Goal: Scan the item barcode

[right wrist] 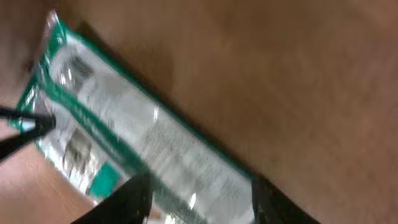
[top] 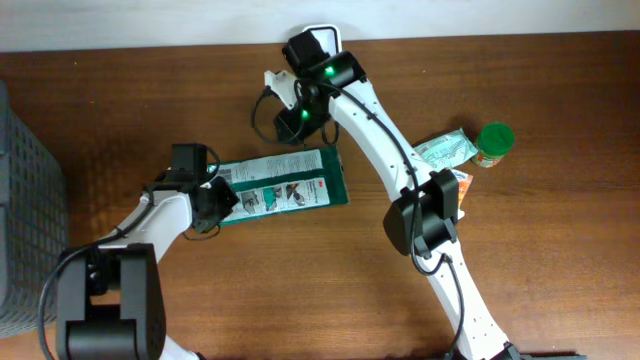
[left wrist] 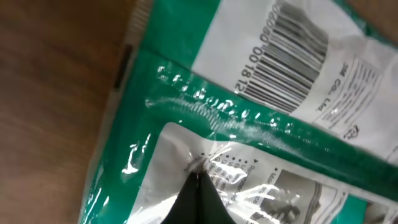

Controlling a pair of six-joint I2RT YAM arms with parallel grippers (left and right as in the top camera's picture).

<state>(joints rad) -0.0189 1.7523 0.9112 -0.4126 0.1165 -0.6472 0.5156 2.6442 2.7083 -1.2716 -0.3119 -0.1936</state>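
The item is a flat green and white packet [top: 285, 188] lying on the wooden table, printed side up. Its barcode [left wrist: 298, 43] faces up near the end that my left gripper [top: 214, 200] holds. That gripper [left wrist: 198, 177] is shut, pinching the crinkled clear film of the packet [left wrist: 186, 93]. My right gripper [top: 300, 122] hovers over the packet's far edge. In the blurred right wrist view its jaws [right wrist: 199, 186] stand apart above the packet [right wrist: 143, 137] with nothing between them.
A green-lidded bottle [top: 494, 143], a pale green pouch [top: 445, 150] and a small orange pack [top: 461, 181] lie at the right. A grey basket [top: 25, 220] stands along the left edge. The right arm [top: 380, 120] stretches across the table's middle.
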